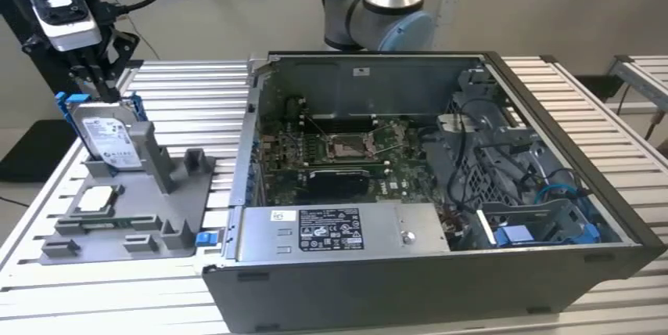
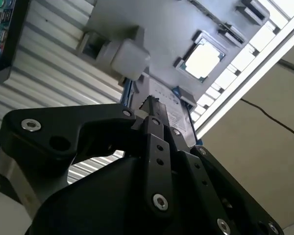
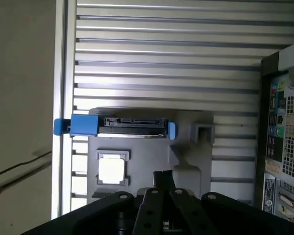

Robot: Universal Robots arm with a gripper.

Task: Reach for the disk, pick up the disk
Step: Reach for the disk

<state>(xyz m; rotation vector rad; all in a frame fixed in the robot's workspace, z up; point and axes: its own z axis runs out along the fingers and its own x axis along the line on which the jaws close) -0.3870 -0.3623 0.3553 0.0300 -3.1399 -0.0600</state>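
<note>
The one black hand (image 3: 161, 175) fills the foreground in both wrist views, and it is closed. In the second wrist view the hand (image 2: 151, 105) points at the white label of the disk (image 2: 172, 113). In the exterior view we see the hand (image 1: 99, 81) hanging just above the top edge of the single disk (image 1: 109, 139); we cannot tell whether they touch.

The disk stands upright on its edge in a slot of one grey holder (image 1: 156, 210), at the exterior view's left. The first wrist view shows the disk (image 3: 132, 126) edge-on, with two bright blue bracket ends, one at each side.

We count one small silver square chip (image 1: 96, 199) lying flat in the same holder, near the disk and apart from it; it also shows in both wrist views (image 3: 111, 170) (image 2: 203, 59).

The holder sits on a slatted metal counter (image 1: 188, 92), just beside one open computer case (image 1: 418, 288). Inside the case we see one motherboard (image 1: 339, 147), one power supply (image 1: 334, 229) and one grey cage (image 1: 522, 235).
</note>
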